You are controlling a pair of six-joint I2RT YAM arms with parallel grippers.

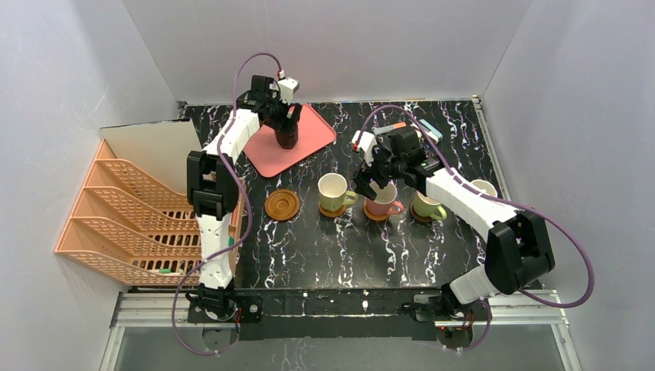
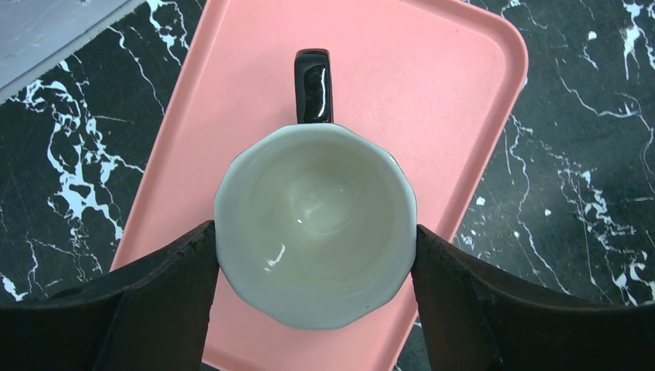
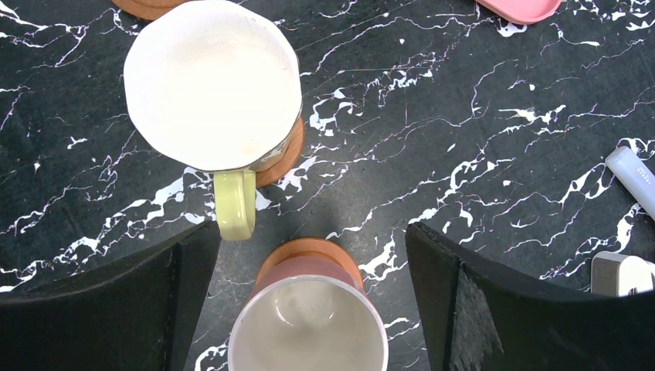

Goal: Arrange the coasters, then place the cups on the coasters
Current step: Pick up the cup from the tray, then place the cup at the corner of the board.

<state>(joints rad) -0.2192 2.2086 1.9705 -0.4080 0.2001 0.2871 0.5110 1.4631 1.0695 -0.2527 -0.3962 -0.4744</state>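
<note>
Centrally, the glossy dark brown ceramic mug [image 2: 315,224] with a faceted cream inside is seen upright on the smooth pink rectangular tray [image 2: 432,85], its loop handle pointed away from the wrist. It is flanked by the matte black fingers [image 2: 178,294] of the left gripper [image 2: 316,239], which are set against the rim on both sides; it is actually gripped.

On the black, white-veined marbled table [image 1: 324,247], a bare round orange-brown ringed coaster [image 1: 283,204] is laid near the tray. Beside it, a yellow-green mug [image 3: 212,85] is stood on a second coaster [image 3: 282,158], then a pink mug [image 3: 309,325] on a third [image 3: 309,251]. The right gripper [image 3: 309,247] is held spread wide above the pink mug, nothing clasped.
</note>
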